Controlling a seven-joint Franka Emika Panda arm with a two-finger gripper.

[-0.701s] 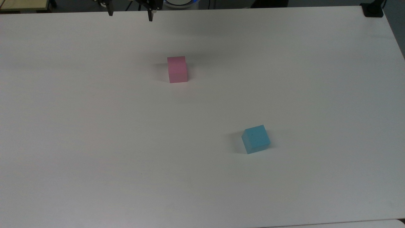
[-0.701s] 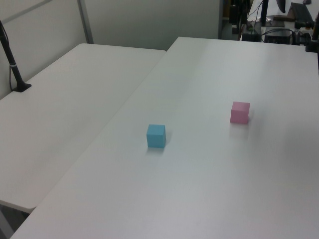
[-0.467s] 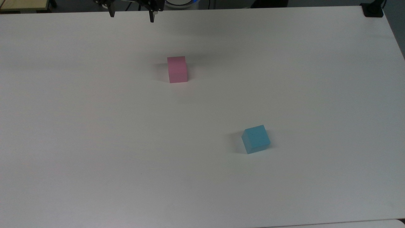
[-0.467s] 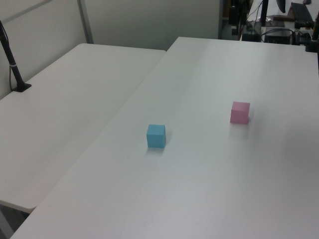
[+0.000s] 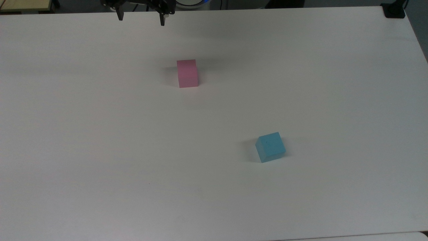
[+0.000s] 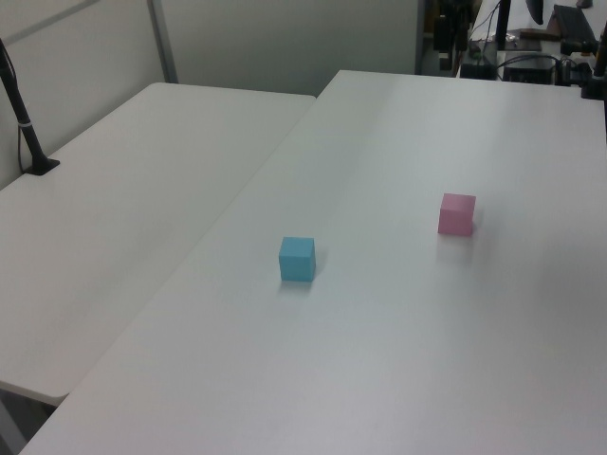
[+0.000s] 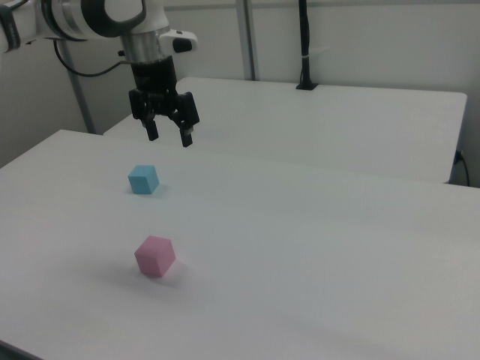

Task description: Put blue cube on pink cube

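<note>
Reach phase, and nothing is gripped yet. The job now is to carry the gripper out over the blue cube, which sits well apart from the pink cube on the white table, toward the top view's lower right. The blue cube lies turned at an angle to the pink one (worth noting), so the wrist ought to rotate until the fingers square up with two opposite faces, then drop straight down around the middle. As for the gripper, in the right view it hangs in the air above the table, fingers spread wide, holding nothing and touching nothing. The pink cube's top is bare.
</note>
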